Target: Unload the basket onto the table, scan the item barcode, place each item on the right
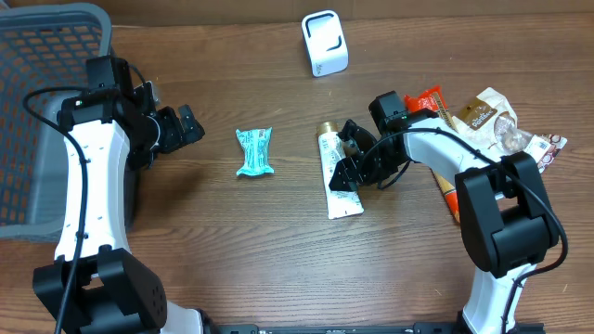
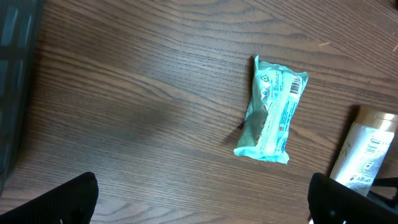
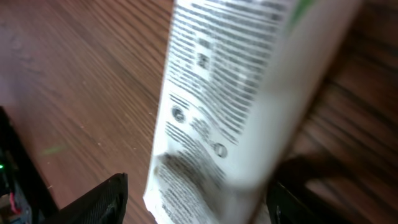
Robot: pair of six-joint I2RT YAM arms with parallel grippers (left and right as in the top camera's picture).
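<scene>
Now, tube (image 1: 342,197): we see it flat on the table (image 1: 232,241), directly under the right gripper (image 1: 345,156), printed side up
Long axis: it runs across the hand's gap, gold cap to one side, crimped end to the other
Right hand: fingers (image 3: 99,199) apart, one on each side of the tube; we judge them not clamped, though contact is unclear
Nearer arm: the right by far; the left gripper (image 1: 188,127) hangs wide open, well apart, with a teal packet (image 1: 254,151) between it and the tube
Scanner (image 1: 324,43): beyond the cap end, away from the right hand, with bare wood between
Room: packets (image 1: 483,121) crowd behind the right wrist; we judge the way to the scanner free
</scene>
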